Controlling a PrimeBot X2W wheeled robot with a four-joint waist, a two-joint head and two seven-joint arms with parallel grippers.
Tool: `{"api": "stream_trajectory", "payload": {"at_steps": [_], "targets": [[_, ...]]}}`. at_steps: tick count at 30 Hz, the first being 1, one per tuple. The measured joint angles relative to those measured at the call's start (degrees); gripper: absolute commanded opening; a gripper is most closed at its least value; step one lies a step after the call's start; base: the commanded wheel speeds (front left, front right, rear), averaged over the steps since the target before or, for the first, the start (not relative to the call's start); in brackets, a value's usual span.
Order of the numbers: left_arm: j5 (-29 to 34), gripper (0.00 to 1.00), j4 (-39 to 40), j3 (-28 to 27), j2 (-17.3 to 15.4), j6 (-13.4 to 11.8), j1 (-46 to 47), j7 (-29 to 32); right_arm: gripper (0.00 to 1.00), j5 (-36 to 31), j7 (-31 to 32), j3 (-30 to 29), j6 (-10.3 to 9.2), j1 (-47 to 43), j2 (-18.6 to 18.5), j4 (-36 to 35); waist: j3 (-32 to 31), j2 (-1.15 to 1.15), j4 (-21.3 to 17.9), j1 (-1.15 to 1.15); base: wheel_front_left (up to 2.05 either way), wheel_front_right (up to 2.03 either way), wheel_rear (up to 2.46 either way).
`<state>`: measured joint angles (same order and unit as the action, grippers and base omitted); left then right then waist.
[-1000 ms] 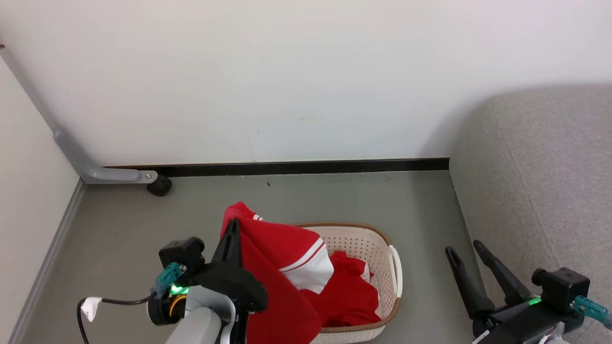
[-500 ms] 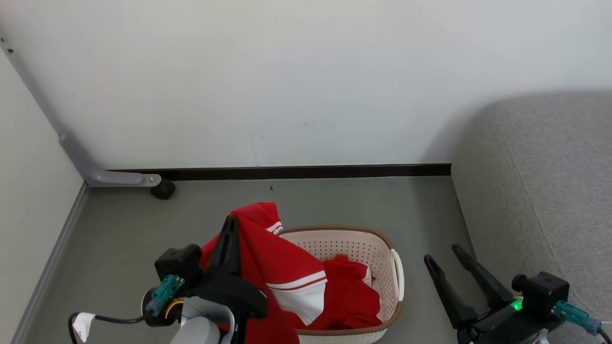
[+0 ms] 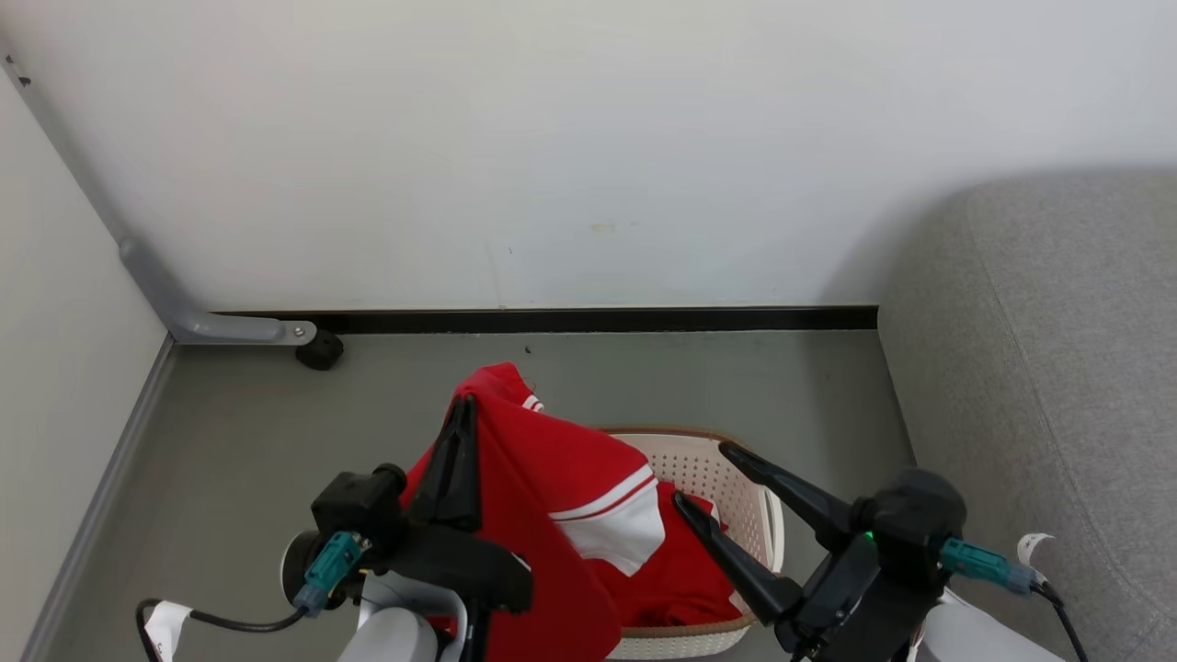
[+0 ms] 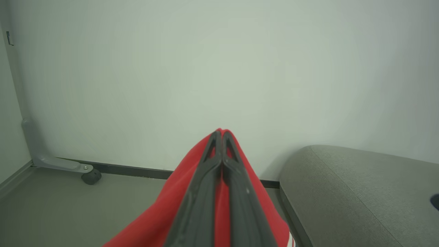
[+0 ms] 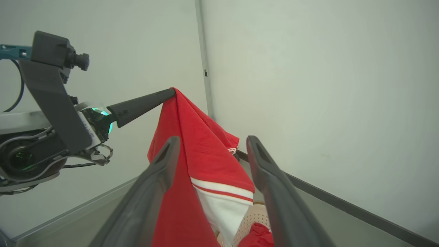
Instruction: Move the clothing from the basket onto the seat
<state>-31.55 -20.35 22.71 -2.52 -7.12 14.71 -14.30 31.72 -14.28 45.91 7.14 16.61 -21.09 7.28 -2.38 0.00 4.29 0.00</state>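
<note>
jaws of left gripper [image 3: 466,403] clamped on red clothing [image 3: 552,460], hanging over basket [image 3: 771,526]; right gripper [image 3: 702,473] jaws wide apart, holding nothing.

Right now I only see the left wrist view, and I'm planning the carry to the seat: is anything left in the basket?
Observer: Yes. A second red piece lies in the basket, beneath the raised piece in your left hand.
Operator: Where is the right hand?
Observer: The right hand is open above the basket, fingers pointing toward the raised piece.
Operator: Is the raised piece clear of the basket?
Observer: I cannot confirm that. Its white panel hangs over the basket, and its lower edge runs out of the bottom of the picture.
</note>
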Motion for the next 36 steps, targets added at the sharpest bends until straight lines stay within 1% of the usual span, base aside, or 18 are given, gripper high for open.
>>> {"api": "stream_trajectory", "payload": {"at_steps": [4,7,17,26,31,36], "targets": [[0.4,0.0,1.4,1.7,0.0,0.0,0.0,0.0,1.0,0.0,0.0,3.5,0.0,4.0,-0.8,0.0,0.2,0.0,0.5,0.0,0.0,0.0,0.0],[0.4,0.0,2.6,4.3,0.0,0.0,0.3,0.0,1.0,0.0,0.0,6.5,0.0,7.5,-2.2,0.5,0.5,0.0,1.4,0.0,0.0,0.0,0.0],[0.3,0.0,5.5,8.2,-0.1,0.0,0.7,0.0,1.0,0.1,0.0,15.8,0.01,17.1,-6.4,1.4,1.5,0.0,3.5,0.0,0.0,0.0,0.0],[-0.1,0.0,8.7,12.9,-0.2,0.0,1.2,0.0,1.0,2.0,0.0,19.5,0.01,20.2,-7.7,2.5,2.0,0.0,5.0,0.0,0.0,0.0,0.0],[-0.1,0.0,10.9,15.2,-0.3,0.0,1.2,0.0,1.0,3.2,0.0,21.6,0.01,20.6,-8.1,2.7,2.1,0.0,5.3,0.0,0.0,0.0,0.0],[-0.3,0.0,12.6,16.9,-0.3,0.0,1.3,0.0,1.0,4.2,0.0,22.2,0.01,20.7,-8.1,3.2,2.2,0.0,5.6,0.0,0.0,0.0,0.0]]}}
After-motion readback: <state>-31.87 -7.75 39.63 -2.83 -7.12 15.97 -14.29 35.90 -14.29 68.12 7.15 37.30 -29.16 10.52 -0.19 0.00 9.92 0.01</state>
